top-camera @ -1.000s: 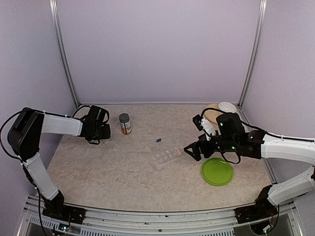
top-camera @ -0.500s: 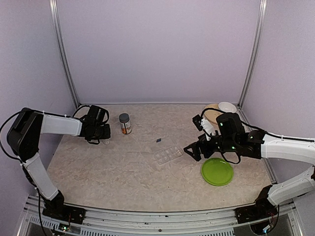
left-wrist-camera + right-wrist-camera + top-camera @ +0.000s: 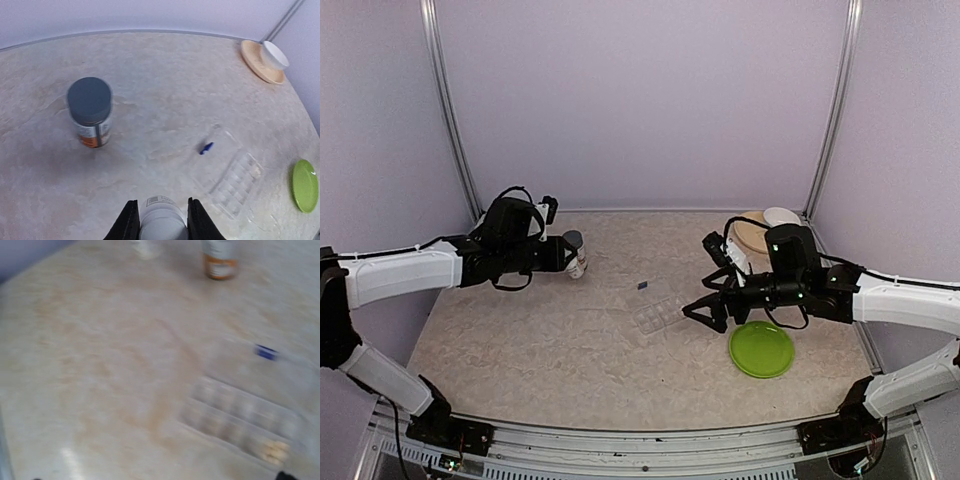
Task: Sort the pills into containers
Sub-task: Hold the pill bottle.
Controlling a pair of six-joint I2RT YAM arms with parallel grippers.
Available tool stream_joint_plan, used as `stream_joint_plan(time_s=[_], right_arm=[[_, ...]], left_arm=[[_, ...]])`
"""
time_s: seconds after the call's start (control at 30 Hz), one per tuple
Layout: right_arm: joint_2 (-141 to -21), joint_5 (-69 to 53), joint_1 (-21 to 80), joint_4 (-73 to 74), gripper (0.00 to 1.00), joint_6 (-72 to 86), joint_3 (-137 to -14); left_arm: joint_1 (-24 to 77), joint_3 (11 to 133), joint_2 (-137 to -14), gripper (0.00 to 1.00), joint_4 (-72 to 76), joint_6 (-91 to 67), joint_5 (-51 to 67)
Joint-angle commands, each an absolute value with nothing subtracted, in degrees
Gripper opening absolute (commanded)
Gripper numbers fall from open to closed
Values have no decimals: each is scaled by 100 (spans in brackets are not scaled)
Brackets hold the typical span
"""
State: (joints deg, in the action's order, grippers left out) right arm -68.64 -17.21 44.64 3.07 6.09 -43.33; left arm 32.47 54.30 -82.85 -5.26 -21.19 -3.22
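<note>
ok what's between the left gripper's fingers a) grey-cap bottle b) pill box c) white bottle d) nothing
c: the left wrist view shows a white bottle between the left gripper fingers, while the grey-cap bottle stands apart.

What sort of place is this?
Probably a lab test booth: a left arm and right arm at one table, plain walls on a metal frame, and props like a pill box and plate.

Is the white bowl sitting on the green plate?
No, the white bowl rests on a tan dish in the far corner, apart from the green plate.
</note>
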Motion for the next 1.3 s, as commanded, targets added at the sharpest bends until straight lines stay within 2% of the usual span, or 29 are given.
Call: stream_joint_plan(time_s=[0.0,0.27,0.5,0.77,1.03,1.27], right_arm=[[-6750,-3051,4412,-213,100,557,-4402],[-6986,-4629,4412,-687,99,921,-4614],[-7106,-5268,4411,-1139,97,1325,-4683],[-7444,-6447,4545,-1878,89,1767,-4699],[-7689,-6616,4936,-1919,86,1633,-4962],[-7827,-6760,5099,-1905,76,1633,-5051]], left_arm=[[3780,5297,-7857,11,-178,-1744,805],[4747,5276,-7400,11,858,-1276,2563],[5464,5433,-7499,11,1224,-887,3285],[5709,5472,-7571,11,1821,-829,4059],[5877,5680,-7828,11,1937,-825,4334],[5913,5730,-7896,11,1862,-718,4205]])
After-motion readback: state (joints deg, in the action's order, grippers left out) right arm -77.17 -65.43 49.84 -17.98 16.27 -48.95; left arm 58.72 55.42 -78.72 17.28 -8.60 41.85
